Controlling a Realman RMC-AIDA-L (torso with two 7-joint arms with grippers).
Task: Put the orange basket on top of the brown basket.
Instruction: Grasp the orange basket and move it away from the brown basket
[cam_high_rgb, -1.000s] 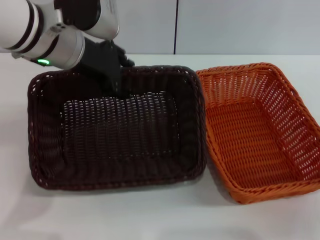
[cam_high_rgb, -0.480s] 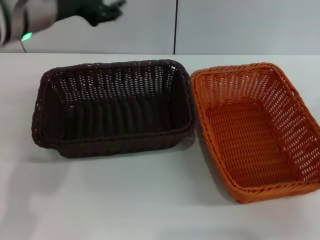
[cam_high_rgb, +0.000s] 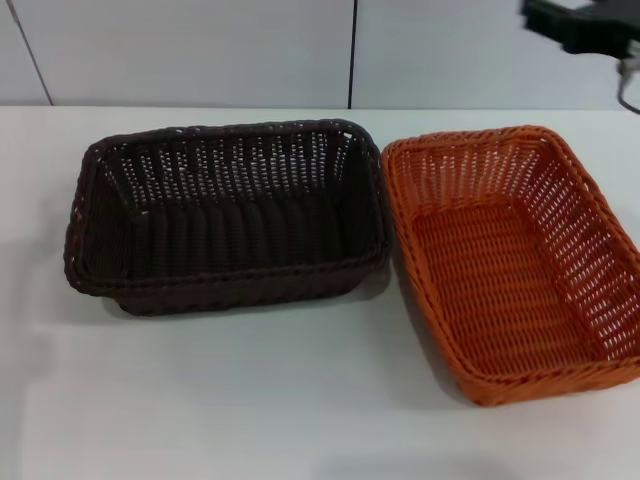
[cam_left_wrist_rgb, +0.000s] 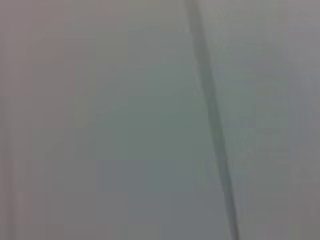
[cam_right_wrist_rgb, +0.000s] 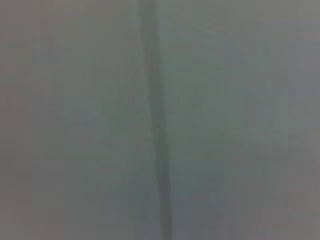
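Head view: the bare white tabletop fills the lower frame. Above it, at right, sits the bright orange rectangular woven basket; at left centre, just beside it, the very dark brown rectangular woven basket, both upright, neither stacked. In the upper right corner the right tool shows as a dark shape; I cannot tell whether it is open or closed. Both wrist views show only grey wall.

Left gripper gone from the head view's upper left; right gripper newly at upper right.
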